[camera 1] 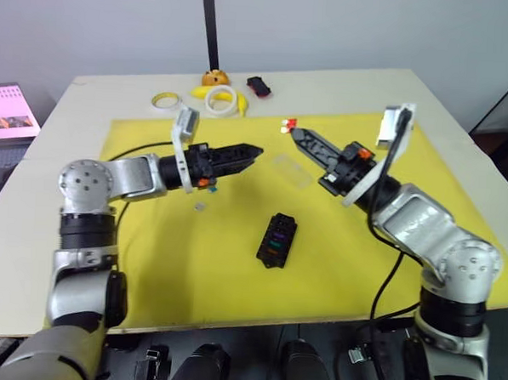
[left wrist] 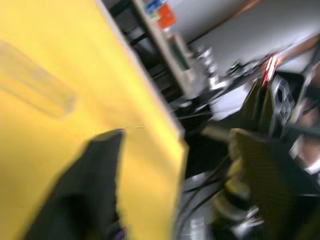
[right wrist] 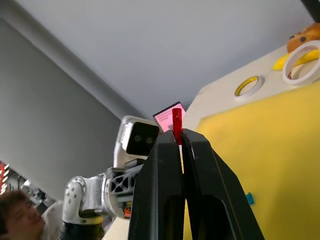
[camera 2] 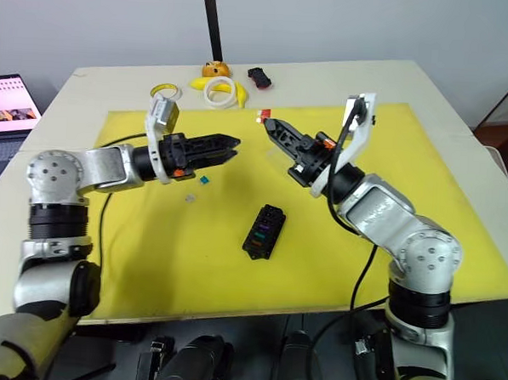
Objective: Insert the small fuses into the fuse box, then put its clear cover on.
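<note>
The black fuse box [camera 1: 277, 239] lies on the yellow mat [camera 1: 148, 253] with purple and green fuses seated in its slots. Beyond it, between my two grippers, lies the clear cover [camera 1: 291, 170], which the left wrist view also shows as the clear cover [left wrist: 35, 85]. My right gripper [right wrist: 181, 137] is shut on a red fuse [right wrist: 176, 120] and held above the mat's far side, right gripper [camera 1: 295, 134]. My left gripper [camera 1: 254, 153] hovers left of the cover, open and empty. A teal fuse [camera 2: 205, 180] and a grey fuse [camera 1: 199, 206] lie loose below it.
Behind the mat on the table are a white tape ring [camera 1: 220, 101], a yellow tape ring [camera 1: 164, 101], an orange toy [camera 1: 214, 77] and a black-and-red gadget [camera 1: 258, 86]. A laptop [camera 1: 7, 109] sits off the table's left. A person's head [right wrist: 15, 215] shows.
</note>
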{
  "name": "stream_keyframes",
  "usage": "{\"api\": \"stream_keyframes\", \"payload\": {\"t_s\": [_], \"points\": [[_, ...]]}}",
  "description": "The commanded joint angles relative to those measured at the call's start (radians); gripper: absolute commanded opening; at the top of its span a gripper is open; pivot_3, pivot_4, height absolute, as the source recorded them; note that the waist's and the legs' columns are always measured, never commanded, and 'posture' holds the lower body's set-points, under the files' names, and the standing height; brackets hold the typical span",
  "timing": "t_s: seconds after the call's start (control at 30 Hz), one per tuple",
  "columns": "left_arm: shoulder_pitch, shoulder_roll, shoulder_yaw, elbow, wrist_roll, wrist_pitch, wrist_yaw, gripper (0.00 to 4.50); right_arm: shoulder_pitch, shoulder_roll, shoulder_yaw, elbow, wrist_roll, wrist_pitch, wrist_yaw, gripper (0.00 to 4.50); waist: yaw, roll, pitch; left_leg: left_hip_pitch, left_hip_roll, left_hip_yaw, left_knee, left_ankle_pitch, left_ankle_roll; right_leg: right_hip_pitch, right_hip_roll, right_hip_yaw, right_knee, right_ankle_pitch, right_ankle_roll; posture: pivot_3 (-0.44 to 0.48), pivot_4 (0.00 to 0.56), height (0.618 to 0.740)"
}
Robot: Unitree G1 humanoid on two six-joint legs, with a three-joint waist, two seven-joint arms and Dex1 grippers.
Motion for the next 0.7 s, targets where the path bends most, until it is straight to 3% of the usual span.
{"api": "stream_keyframes", "payload": {"t_s": [0.03, 0.13, 0.2, 0.3, 0.53, 0.7], "points": [[0.029, 0.143, -0.144, -0.180, 0.175, -0.136, -0.316, 4.42, -0.002, -0.147, -0.024, -0.048, 0.107, 0.069, 0.049, 0.00, 0.004, 0.001, 0.001, 0.000, 0.000, 0.000, -0.001, 0.000, 0.000, 0.001, 0.000, 0.000, -0.005, 0.000, 0.000, 0.000, 0.150, 0.740], [0.071, 0.238, -0.259, -0.233, 0.352, -0.323, -0.520, 4.42, -0.009, -0.327, -0.012, -0.045, 0.092, 0.164, 0.127, 0.00, 0.008, 0.003, 0.002, 0.001, 0.001, 0.000, -0.002, 0.000, 0.000, 0.005, 0.000, -0.001, -0.010, 0.000, 0.000, 0.000, 0.150, 0.740], [0.082, 0.253, -0.306, -0.233, 0.445, -0.425, -0.589, 4.42, -0.022, -0.416, 0.009, -0.049, 0.024, 0.217, 0.202, 0.00, 0.009, 0.003, 0.002, 0.001, 0.001, 0.000, -0.002, 0.000, 0.000, 0.005, 0.001, -0.002, -0.011, 0.000, 0.000, 0.000, 0.150, 0.740], [0.096, 0.231, -0.381, -0.194, 0.615, -0.623, -0.654, 4.42, -0.061, -0.521, 0.108, -0.096, -0.215, 0.271, 0.364, 0.00, 0.008, 0.002, 0.003, 0.001, 0.002, 0.000, -0.001, 0.000, 0.000, 0.006, 0.001, -0.003, -0.011, 0.000, 0.000, 0.000, 0.150, 0.740], [0.117, 0.137, -0.467, -0.120, 0.847, -0.912, -0.715, 4.42, -0.146, -0.544, 0.380, -0.147, -0.681, 0.232, 0.612, 0.00, 0.007, 0.001, 0.003, 0.000, 0.002, 0.001, -0.001, -0.001, 0.001, 0.005, 0.000, -0.003, -0.011, 0.000, 0.000, 0.000, 0.150, 0.740], [0.115, 0.085, -0.477, -0.115, 0.877, -0.914, -0.737, 4.42, -0.183, -0.513, 0.451, -0.140, -0.826, 0.238, 0.716, 0.00, 0.009, 0.000, 0.004, -0.001, 0.001, 0.000, 0.000, -0.001, 0.001, 0.004, -0.001, -0.004, -0.011, 0.000, 0.000, 0.000, 0.150, 0.740]]}}
